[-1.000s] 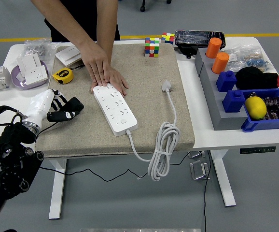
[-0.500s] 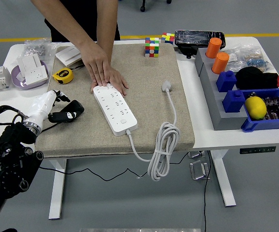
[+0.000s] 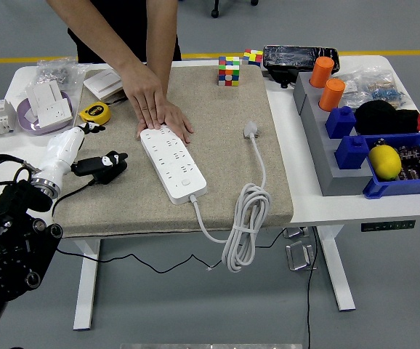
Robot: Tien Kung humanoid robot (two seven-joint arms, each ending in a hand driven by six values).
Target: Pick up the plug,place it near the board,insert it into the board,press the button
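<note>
A white table seen from above, with a beige mat [image 3: 217, 145] laid over its middle. The white plug [image 3: 250, 130] lies on the mat's right part, well apart from the left hand [image 3: 97, 166], which hovers over the mat's left edge. The plug is to the right of that hand and slightly farther back, with the power strip [image 3: 172, 163] lying between them. The plug's long axis runs roughly front to back, its cord [image 3: 248, 211] trailing toward the near edge and coiling over it. The left hand is the only robot hand in view; its white forearm angles in from the lower left, the dark-tipped fingers [image 3: 114, 158] loosely extended toward the tape measure, holding nothing. A person's hand [image 3: 155, 109] at the far side presses flat on the strip's far end
</note>
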